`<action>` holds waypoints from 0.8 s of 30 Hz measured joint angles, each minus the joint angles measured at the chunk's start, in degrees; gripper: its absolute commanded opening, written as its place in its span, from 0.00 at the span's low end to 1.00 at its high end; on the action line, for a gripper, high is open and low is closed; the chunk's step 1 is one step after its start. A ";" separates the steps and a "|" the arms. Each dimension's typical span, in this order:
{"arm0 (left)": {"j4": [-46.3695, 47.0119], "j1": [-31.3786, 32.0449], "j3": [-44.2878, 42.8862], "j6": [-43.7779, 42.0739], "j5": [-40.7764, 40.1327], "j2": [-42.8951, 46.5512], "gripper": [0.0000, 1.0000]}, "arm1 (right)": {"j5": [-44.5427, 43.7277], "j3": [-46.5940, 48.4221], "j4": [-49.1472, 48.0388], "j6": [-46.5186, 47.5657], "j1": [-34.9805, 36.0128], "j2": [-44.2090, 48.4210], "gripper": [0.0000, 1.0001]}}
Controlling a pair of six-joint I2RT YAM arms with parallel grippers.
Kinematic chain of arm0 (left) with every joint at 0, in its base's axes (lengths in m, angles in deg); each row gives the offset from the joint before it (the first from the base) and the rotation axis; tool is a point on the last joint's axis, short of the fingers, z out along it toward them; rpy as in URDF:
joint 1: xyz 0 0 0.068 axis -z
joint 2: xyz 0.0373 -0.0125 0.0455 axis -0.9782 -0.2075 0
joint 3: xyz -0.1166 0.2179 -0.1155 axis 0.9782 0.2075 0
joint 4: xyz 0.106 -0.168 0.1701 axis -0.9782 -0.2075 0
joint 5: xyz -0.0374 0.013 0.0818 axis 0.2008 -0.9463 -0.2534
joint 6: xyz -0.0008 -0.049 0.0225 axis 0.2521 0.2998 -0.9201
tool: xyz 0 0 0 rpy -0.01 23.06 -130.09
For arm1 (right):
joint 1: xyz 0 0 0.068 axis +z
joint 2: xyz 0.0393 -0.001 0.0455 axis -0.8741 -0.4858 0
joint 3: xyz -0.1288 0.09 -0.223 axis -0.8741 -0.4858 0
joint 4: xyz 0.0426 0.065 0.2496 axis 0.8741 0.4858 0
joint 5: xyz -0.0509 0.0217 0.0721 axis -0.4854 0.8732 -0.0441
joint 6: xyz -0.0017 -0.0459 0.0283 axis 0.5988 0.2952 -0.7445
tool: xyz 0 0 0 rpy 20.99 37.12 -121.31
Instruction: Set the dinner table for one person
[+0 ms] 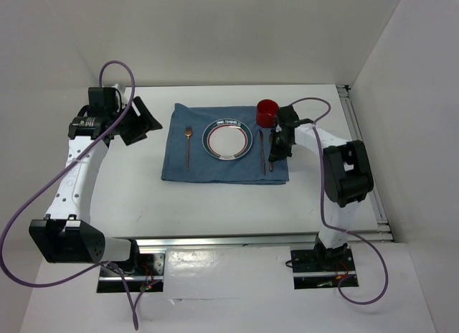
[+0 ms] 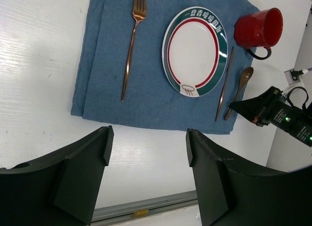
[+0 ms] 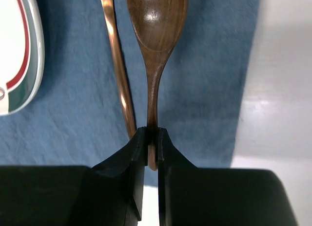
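Observation:
A blue placemat (image 1: 215, 168) lies on the white dinner table (image 1: 129, 197). On the placemat are a white plate (image 1: 227, 140) with a red and green rim, a copper fork (image 1: 188, 146) to its left and a copper knife (image 1: 262, 152) to its right. A red mug (image 1: 267, 112) stands at the far right corner. My right gripper (image 3: 152, 138) is shut on the handle end of a wooden spoon (image 3: 156, 26), which lies just right of the knife (image 3: 117, 65), low at the cloth. My left gripper (image 2: 148, 143) is open and empty, left of the placemat (image 2: 107, 80).
Aluminium rails run along the table's near edge (image 1: 237, 240) and right edge (image 1: 362, 153). White walls stand close on the left, back and right. A strip of placemat lies just right of the spoon.

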 measured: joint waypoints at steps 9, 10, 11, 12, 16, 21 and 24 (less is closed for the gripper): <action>-0.61 0.00 0.00 0.00 -0.02 0.00 0.78 | -3.04 3.19 0.94 0.35 2.78 -3.04 0.37; -0.68 0.00 0.00 0.00 -0.02 0.00 0.78 | -3.45 3.56 1.18 0.24 2.91 -3.06 0.39; -0.72 0.00 0.00 0.00 -0.02 0.00 0.78 | -3.98 3.89 1.55 0.22 2.97 -3.06 0.44; -0.74 0.00 0.00 0.00 -0.02 0.00 0.78 | -4.52 4.17 1.77 0.15 2.97 -3.02 0.45; -0.76 0.00 0.00 0.00 -0.04 0.00 0.78 | -6.84 4.61 3.61 -0.24 2.97 -1.53 0.57; -0.79 0.00 0.00 -0.02 -0.13 0.00 0.78 | -11.56 3.32 3.87 -2.84 2.58 8.11 1.00; -0.83 0.00 -0.07 -0.09 -0.26 0.00 0.78 | -16.09 -0.63 2.71 -5.42 1.40 19.87 1.00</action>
